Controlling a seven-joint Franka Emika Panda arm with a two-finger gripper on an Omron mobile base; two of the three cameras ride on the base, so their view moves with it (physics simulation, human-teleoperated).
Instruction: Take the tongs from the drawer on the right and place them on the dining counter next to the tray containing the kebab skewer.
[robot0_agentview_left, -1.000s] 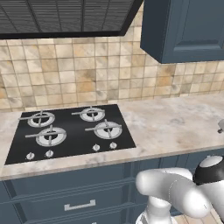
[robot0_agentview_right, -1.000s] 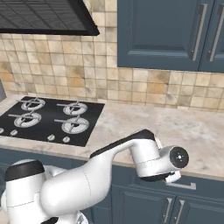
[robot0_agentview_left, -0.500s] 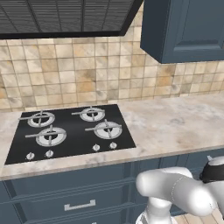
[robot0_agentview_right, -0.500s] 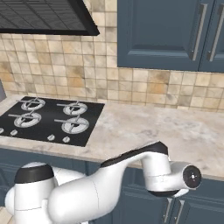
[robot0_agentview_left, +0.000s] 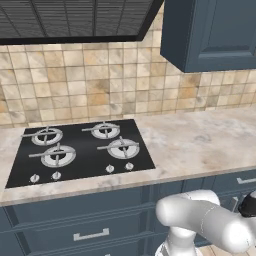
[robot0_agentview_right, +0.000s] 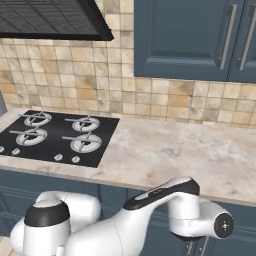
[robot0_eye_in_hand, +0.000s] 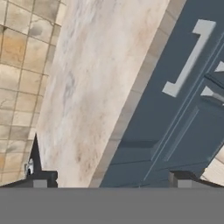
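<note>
Four round burners sit on the black hob (robot0_agentview_left: 82, 151), which lies flat in the stone worktop (robot0_agentview_left: 200, 142). Small silver knobs line the hob's front edge. Behind it the wall is covered in tan tiles (robot0_agentview_left: 100, 80), and a dark hood (robot0_agentview_left: 70, 20) hangs above the hob. Navy wall cupboards (robot0_agentview_right: 190, 37) hang to the right of the hood, with long silver bar handles.

Under the worktop are navy drawers. In the hand view, the drawer (robot0_eye_in_hand: 175, 105) with a silver bar handle (robot0_eye_in_hand: 189, 59) is shut, and its front sits just below the worktop's edge. The tongs cannot be seen, so I cannot tell where they lie.

White and bent, the robot arm (robot0_agentview_right: 150, 225) reaches low in front of the drawers, below the worktop's edge. The gripper (robot0_eye_in_hand: 109, 180) has its two dark finger tips (robot0_eye_in_hand: 41, 178) spread wide apart, with nothing between them. One tip is over the worktop and the other is over the navy front. It is not touching the handle.
</note>
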